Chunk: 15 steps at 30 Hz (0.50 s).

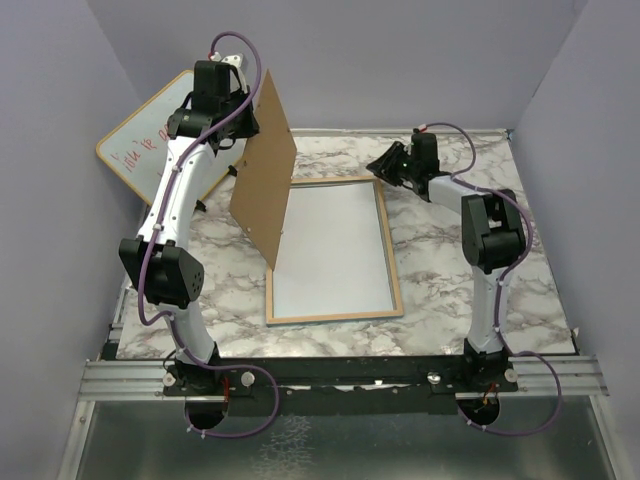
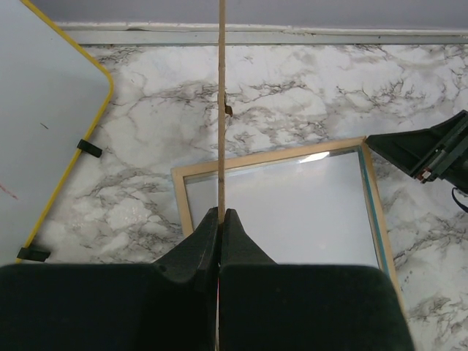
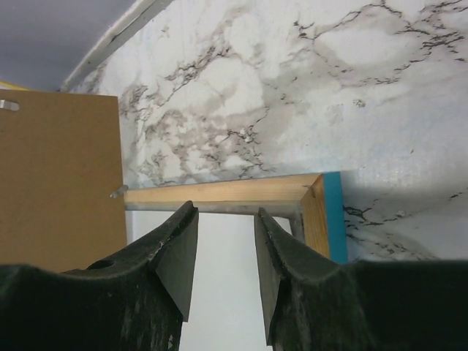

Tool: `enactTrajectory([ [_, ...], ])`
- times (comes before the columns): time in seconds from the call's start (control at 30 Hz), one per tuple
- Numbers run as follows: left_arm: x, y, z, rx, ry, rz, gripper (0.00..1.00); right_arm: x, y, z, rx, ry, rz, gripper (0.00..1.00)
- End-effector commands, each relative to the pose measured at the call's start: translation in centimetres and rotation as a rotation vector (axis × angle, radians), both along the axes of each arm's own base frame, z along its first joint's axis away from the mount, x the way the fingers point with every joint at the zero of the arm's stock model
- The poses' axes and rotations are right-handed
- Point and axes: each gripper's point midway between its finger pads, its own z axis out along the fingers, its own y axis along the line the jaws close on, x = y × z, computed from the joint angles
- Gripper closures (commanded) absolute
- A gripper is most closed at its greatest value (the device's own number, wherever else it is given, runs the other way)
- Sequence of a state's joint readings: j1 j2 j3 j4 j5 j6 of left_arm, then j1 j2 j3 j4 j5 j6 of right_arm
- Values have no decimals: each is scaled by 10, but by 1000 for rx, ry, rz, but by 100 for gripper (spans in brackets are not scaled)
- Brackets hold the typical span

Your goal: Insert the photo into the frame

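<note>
The left pincer [image 2: 220, 216] was pressed tight on one edge of the backing board [image 1: 262, 170]. It held that brown sheet raised off the table [image 1: 450, 285] and standing nearly on edge, so that in its own wrist view the board ran as a thin line straight out from between the fingers. Below and just ahead of this pincer lay the frame [image 1: 335, 317], flat on the marble-patterned top with its pale wood back upward. A narrow strip of blue showed along the frame's outer side. Off to the left pincer's left, on the far side of the raised board, stood the whiteboard [image 1: 135, 150] with red handwriting on it. The right pincer [image 3: 225, 213] hung with its fingers spread, gripping nothing, low over the far right corner of the frame. The wooden rail crossed just beyond its fingertips, and the held board rose to its left. Beneath both pincers a pale sheet [image 1: 335, 250] filled the frame's opening. Whether that was the photo lying with its white back upward or only the glass could not be told.
</note>
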State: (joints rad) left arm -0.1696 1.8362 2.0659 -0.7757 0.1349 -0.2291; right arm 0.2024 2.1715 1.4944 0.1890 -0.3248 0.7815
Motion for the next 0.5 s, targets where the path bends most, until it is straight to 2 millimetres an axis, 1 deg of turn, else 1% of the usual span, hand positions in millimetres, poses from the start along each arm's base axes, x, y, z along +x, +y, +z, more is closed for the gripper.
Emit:
enactTrajectory([
  [0.0,-6,-4,35,-50,-81,-16,100,2,-5,-38,-93,55,-16,59],
  [0.27,-5,-3,36,-39,-87,-14,100,-14,2,-59,-119,112,24,61],
  [0.33,-4,-3,36,-41,-87,-14,100,-17,0,-66,-144,130,20,62],
  [0.47,-3,-6,38,-51,-91,-21,100,-16,-8,-78,-199,155,-8,62],
])
